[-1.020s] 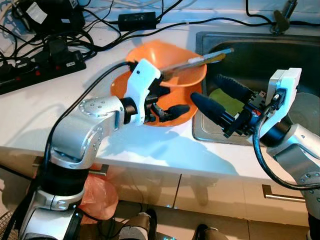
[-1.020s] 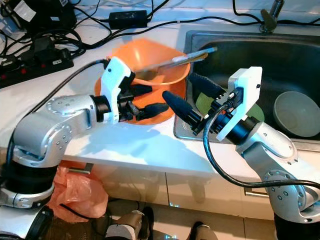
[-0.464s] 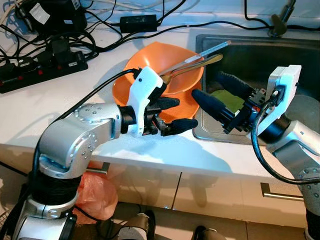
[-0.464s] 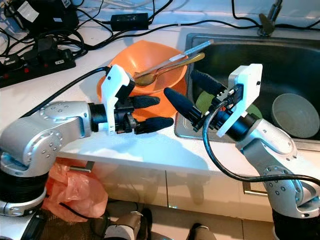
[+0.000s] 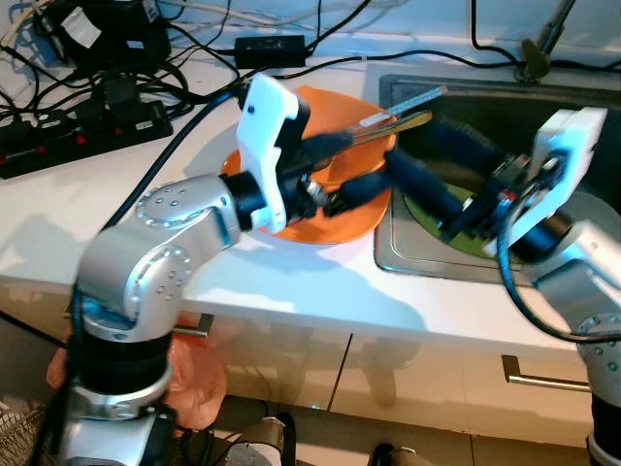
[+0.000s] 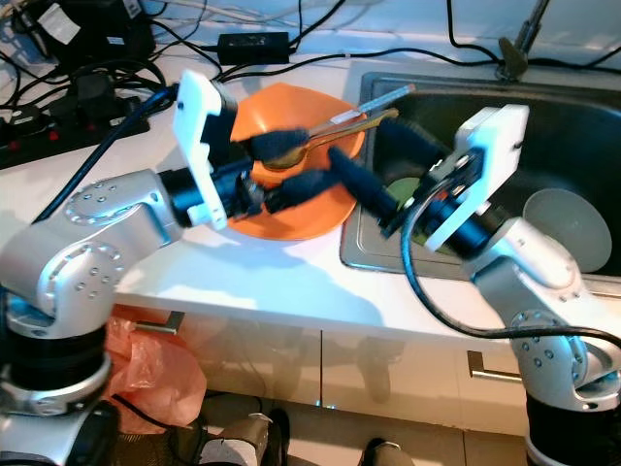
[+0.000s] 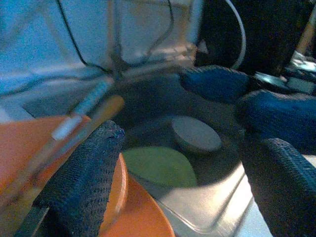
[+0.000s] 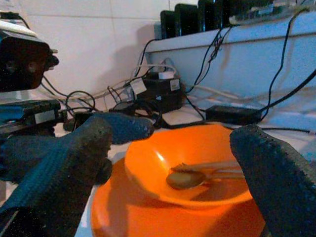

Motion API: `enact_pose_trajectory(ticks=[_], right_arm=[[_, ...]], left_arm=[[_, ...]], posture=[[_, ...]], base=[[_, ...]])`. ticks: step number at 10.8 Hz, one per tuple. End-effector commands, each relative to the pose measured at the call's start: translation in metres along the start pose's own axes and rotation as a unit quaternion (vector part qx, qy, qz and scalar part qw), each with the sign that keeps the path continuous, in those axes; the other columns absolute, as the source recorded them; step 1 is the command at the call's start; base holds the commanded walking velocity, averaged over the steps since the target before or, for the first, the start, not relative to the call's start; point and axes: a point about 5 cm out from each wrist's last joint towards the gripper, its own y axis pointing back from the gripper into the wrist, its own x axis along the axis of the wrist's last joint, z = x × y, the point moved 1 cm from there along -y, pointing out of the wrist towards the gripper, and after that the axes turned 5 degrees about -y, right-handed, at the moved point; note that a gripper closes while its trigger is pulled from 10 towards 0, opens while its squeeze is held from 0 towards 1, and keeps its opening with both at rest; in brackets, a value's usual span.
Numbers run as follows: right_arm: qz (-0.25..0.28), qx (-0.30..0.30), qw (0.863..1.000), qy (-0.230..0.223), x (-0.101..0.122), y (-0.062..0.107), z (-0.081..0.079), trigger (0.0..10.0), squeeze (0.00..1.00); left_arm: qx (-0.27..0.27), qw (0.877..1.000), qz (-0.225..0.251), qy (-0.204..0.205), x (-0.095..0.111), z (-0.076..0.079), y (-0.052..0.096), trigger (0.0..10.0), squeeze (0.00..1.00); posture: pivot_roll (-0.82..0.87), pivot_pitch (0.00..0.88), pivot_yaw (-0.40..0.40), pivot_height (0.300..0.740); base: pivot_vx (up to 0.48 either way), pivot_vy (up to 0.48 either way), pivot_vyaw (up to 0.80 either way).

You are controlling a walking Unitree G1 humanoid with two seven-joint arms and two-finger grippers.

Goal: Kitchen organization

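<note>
The orange bowl (image 6: 309, 126) is sitting on an orange plate (image 6: 291, 218) on the worktop (image 5: 87, 214) beside the sink (image 6: 572, 136). A spoon (image 8: 183, 178) is lying in it, handle pointing sinkward. Both grippers are flanking it, jaws spread: left gripper (image 6: 291, 170) seemingly nearer, right gripper (image 6: 383, 170) opposite.

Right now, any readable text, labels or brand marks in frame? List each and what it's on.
None can be read.
White tags on the black adapters: print too blurred.
White label on the black box at the counter's back left: too small.
Power strip: no marks legible.
Orange bowl, spoon, sink: no markings visible.
</note>
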Motion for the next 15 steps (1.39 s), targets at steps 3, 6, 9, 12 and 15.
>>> enact_pose_trajectory(ticks=[3,6,9,12,15], right_arm=[[0.009,-0.115,0.993,0.003,-0.007,0.001,0.023,10.0,0.00],[0.024,-0.173,0.985,-0.006,-0.015,-0.005,0.028,10.0,0.00],[0.050,-0.189,0.981,-0.016,-0.017,-0.023,0.024,10.0,0.00],[0.054,-0.182,0.982,-0.013,-0.025,-0.034,0.015,10.0,0.00],[0.052,-0.174,0.983,-0.018,-0.032,-0.039,0.013,10.0,0.00]], left_arm=[[0.172,0.979,0.082,-0.066,0.013,-0.023,0.010,10.0,0.00],[0.301,0.945,0.061,-0.109,-0.027,-0.036,0.027,10.0,0.00],[0.333,0.935,0.073,-0.098,-0.039,-0.038,0.025,10.0,0.00],[0.356,0.924,0.091,-0.102,-0.034,-0.045,0.024,10.0,0.00],[0.364,0.921,0.092,-0.104,-0.037,-0.048,0.025,10.0,0.00]], posture=[[0.11,0.118,0.023,0.740],[0.09,0.102,0.009,0.740],[0.08,0.078,-0.007,0.740],[0.08,0.070,-0.009,0.740],[0.10,0.061,-0.011,0.740]], base=[[0.000,0.000,0.00],[0.000,0.000,0.00],[0.000,-0.101,0.00],[0.000,-0.480,0.00],[0.000,-0.480,0.00]])
